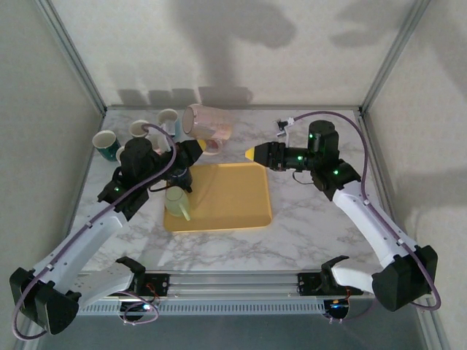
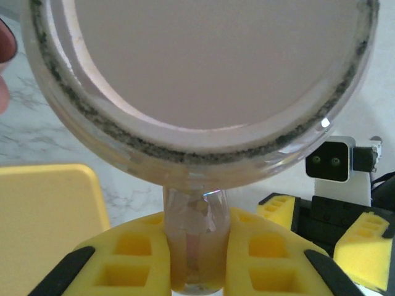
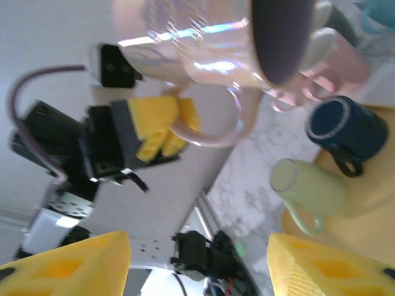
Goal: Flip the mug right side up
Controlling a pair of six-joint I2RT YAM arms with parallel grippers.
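Marble worktop [image 1: 314, 226], yellow tray [image 1: 233, 197] at its middle. The pink mug [image 1: 204, 120] hangs just behind the tray's far edge, tipped on its side, because my left fingers [image 2: 133, 256] pinch its handle [image 2: 196, 240] to swing it upright. My right fingers [image 3: 74, 265] stand apart and empty beyond the tray's far right corner, facing the mug, probably to steady it.
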